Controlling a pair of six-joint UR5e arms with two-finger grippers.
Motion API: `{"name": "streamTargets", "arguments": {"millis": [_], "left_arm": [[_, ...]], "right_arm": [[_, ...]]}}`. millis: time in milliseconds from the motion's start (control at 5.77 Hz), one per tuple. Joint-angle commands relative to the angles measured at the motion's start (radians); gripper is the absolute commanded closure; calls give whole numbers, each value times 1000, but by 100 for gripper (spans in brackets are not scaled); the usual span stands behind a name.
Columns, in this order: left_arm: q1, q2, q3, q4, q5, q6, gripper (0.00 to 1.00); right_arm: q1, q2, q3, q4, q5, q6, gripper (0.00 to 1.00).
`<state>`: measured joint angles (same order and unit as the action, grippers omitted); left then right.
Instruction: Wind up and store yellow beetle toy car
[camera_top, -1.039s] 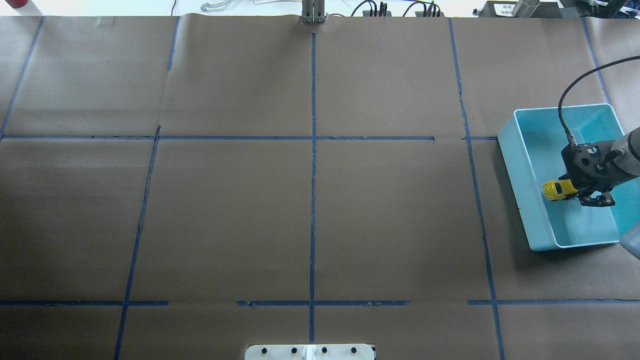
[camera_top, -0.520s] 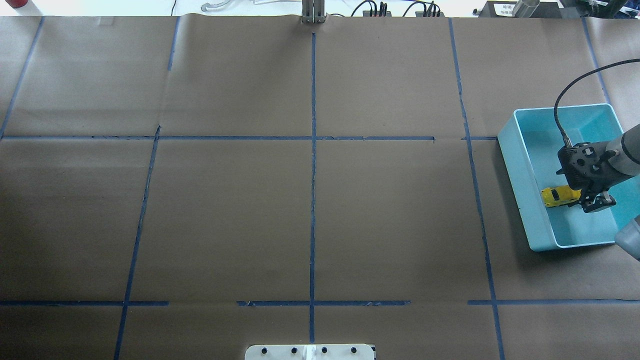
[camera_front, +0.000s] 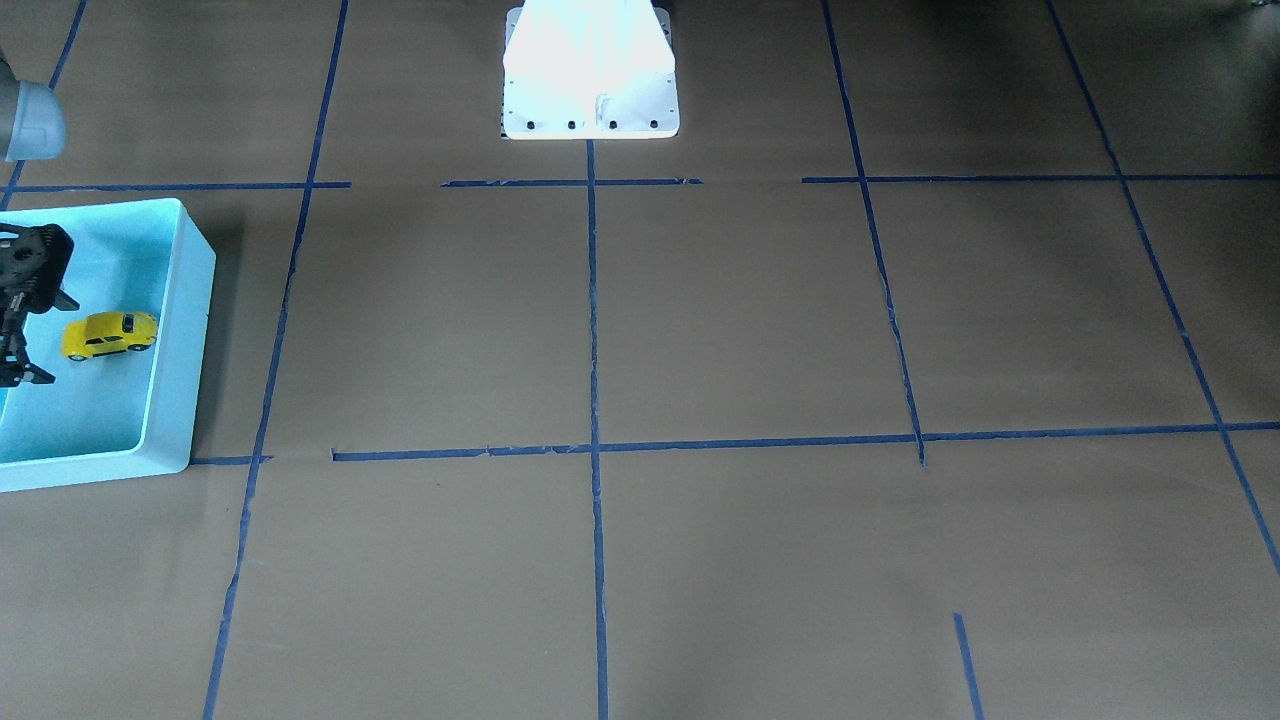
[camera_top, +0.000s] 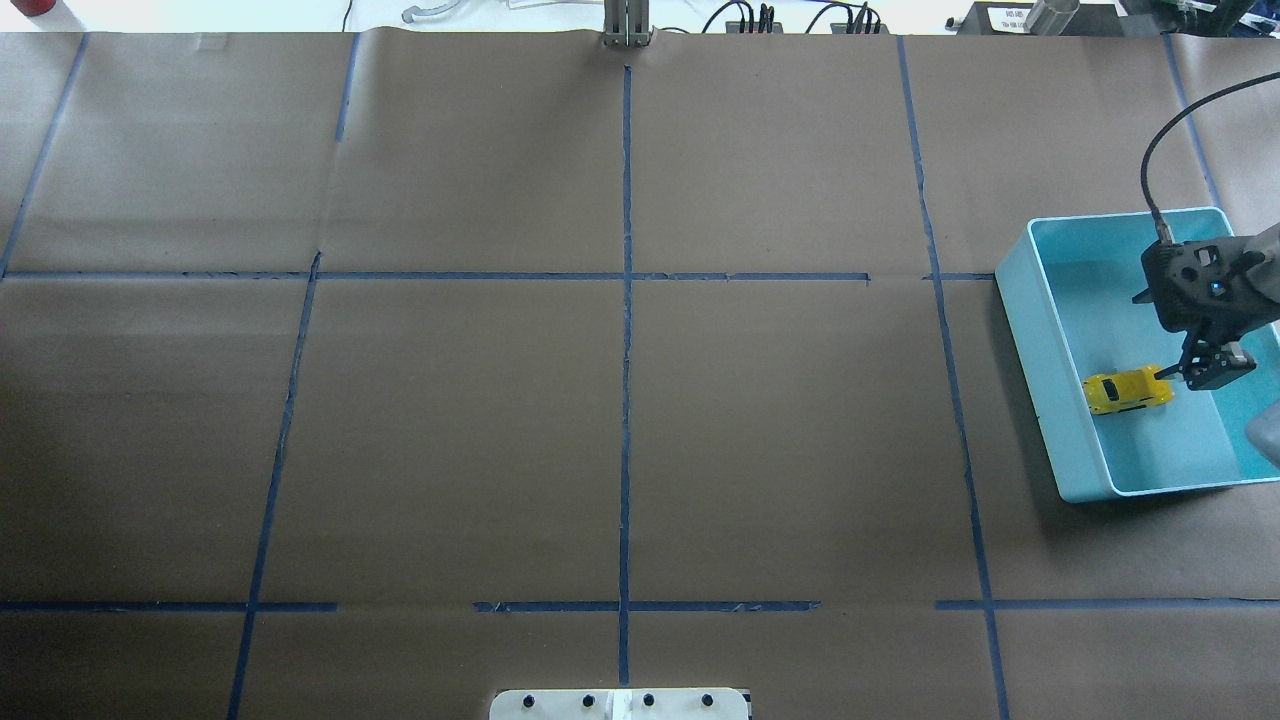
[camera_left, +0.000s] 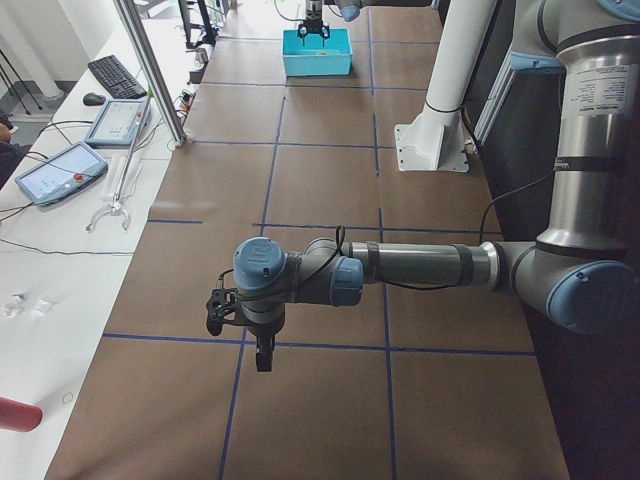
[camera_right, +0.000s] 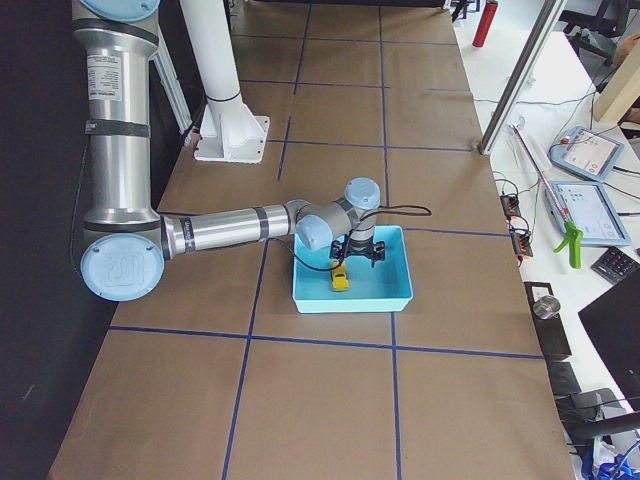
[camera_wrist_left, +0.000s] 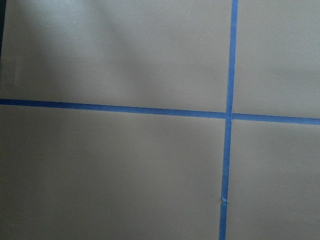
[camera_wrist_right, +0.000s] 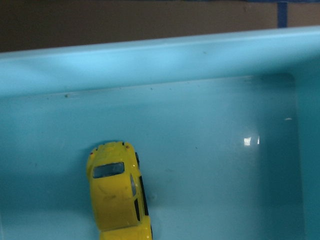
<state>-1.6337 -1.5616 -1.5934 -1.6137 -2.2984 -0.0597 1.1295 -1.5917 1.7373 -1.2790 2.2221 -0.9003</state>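
I see right gripper (camera_top: 1200, 372) has released since half-second back: jaws apart, empty, raised just beside yellow beetle toy car (camera_top: 1127, 391). Car now rests on light blue bin (camera_top: 1045, 370) floor. I judge storing done. Left gripper (camera_left: 240, 330): empty; open or shut, can't tell.

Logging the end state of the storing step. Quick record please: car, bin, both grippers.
car: yellow, upright on its wheels on the bin floor, near one long wall
bin: light blue, on the table, on the robot's right side
right gripper: open, over the bin beside the car, not holding it
left gripper: over the table, far from the bin; open or shut cannot be told
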Motion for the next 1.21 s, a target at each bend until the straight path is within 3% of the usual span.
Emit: {"name": "streamTargets", "arguments": {"millis": [0, 346, 520, 693, 1039], "left_arm": [[0, 0, 1, 0, 0, 0, 0], [2, 0, 1, -6, 0, 0, 0], [2, 0, 1, -6, 0, 0, 0], [2, 0, 3, -6, 0, 0, 0], [2, 0, 3, -6, -1, 0, 0]], "right_arm": [[148, 4, 98, -276, 13, 45, 0], [268, -22, 96, -303, 33, 318, 0], [311, -30, 59, -345, 86, 446, 0], [387, -21, -81, -347, 175, 490, 0], [456, -51, -120, -338, 174, 841, 0]]}}
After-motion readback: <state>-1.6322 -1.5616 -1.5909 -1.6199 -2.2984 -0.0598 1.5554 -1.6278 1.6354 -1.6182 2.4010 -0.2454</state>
